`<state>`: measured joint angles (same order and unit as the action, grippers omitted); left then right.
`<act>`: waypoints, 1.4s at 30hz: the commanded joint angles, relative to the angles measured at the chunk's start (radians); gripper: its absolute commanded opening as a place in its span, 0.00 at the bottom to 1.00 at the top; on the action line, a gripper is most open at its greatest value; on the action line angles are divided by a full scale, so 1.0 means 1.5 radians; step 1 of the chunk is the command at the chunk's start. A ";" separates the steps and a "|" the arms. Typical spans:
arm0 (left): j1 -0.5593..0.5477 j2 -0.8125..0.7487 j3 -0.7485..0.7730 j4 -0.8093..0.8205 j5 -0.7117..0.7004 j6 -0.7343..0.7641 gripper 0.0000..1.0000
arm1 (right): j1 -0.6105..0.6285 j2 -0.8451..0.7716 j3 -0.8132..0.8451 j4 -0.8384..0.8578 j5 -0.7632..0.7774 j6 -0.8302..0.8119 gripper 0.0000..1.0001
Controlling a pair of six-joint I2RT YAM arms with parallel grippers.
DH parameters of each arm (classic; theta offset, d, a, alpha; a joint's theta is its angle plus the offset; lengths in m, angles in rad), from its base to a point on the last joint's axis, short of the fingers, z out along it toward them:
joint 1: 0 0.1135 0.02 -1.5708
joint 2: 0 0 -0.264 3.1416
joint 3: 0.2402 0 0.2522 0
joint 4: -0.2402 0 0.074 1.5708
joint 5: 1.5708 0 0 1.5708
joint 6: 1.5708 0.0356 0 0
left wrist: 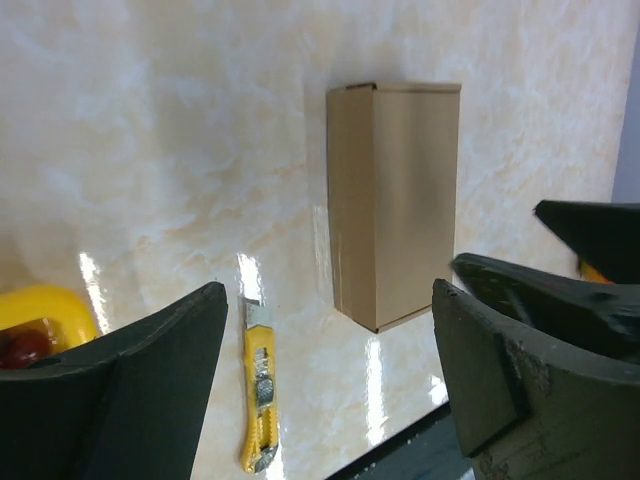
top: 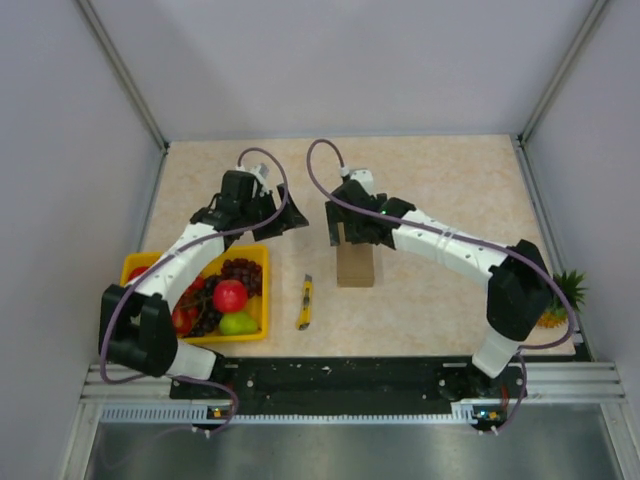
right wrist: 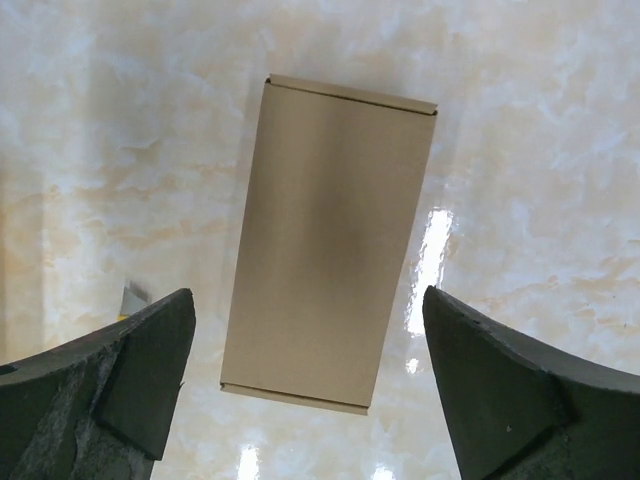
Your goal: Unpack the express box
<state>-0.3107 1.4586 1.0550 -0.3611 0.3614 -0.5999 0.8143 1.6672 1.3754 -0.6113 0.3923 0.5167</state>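
The pale marbled table (top: 450,180) fills the middle of the overhead view. The left arm crosses the yellow fruit tray (top: 266,295) at lower left and hides much of its fruit. The express box (top: 356,268) lies flat at the centre of the frame, its far end covered from above by the right gripper (top: 345,232), which hangs over it with its fingers spread wide and nothing between them. The box is plain brown cardboard, shut, with thin flap seams at both short ends. The left gripper (top: 285,218), just left of it, is also spread apart and empty. A yellow utility knife (top: 304,302) lies between tray and box. At the right edge a small pineapple (top: 562,295) is half hidden behind the right arm.
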 commanded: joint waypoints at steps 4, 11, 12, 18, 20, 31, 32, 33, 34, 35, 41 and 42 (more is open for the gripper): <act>0.006 -0.131 -0.015 -0.028 -0.140 0.040 0.88 | 0.043 0.111 0.103 -0.114 0.090 0.044 0.94; 0.021 -0.144 -0.029 -0.047 -0.146 0.049 0.88 | 0.048 0.168 0.123 -0.132 0.092 0.067 0.96; 0.022 -0.144 -0.032 -0.046 -0.142 0.049 0.88 | 0.048 0.171 0.124 -0.132 0.084 0.067 0.96; 0.028 -0.143 -0.041 -0.044 -0.137 0.047 0.88 | 0.048 0.183 0.115 -0.132 0.061 0.075 0.96; 0.030 -0.143 -0.041 -0.046 -0.137 0.049 0.88 | 0.048 0.180 0.114 -0.132 0.062 0.080 0.96; 0.036 -0.133 -0.046 -0.054 -0.138 0.048 0.88 | 0.048 0.128 0.125 -0.130 0.074 0.077 0.99; 0.036 -0.132 -0.045 -0.054 -0.138 0.047 0.88 | 0.048 0.121 0.126 -0.128 0.071 0.076 0.99; 0.038 -0.131 -0.045 -0.054 -0.138 0.047 0.88 | 0.048 0.119 0.126 -0.126 0.072 0.077 0.99; 0.038 -0.130 -0.044 -0.054 -0.138 0.048 0.88 | 0.048 0.118 0.127 -0.125 0.071 0.077 0.99; 0.039 -0.129 -0.043 -0.053 -0.138 0.046 0.88 | 0.048 0.117 0.127 -0.124 0.069 0.075 0.99; 0.045 -0.118 -0.042 -0.057 -0.139 0.044 0.88 | 0.047 0.137 0.125 -0.118 0.047 0.073 0.99; 0.044 -0.116 -0.042 -0.057 -0.139 0.044 0.88 | 0.048 0.143 0.124 -0.115 0.044 0.073 0.99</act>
<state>-0.2516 1.2739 0.9939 -0.4519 0.1631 -0.5426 0.8745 1.8980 1.5208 -0.7994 0.4843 0.6243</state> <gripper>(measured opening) 0.883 0.987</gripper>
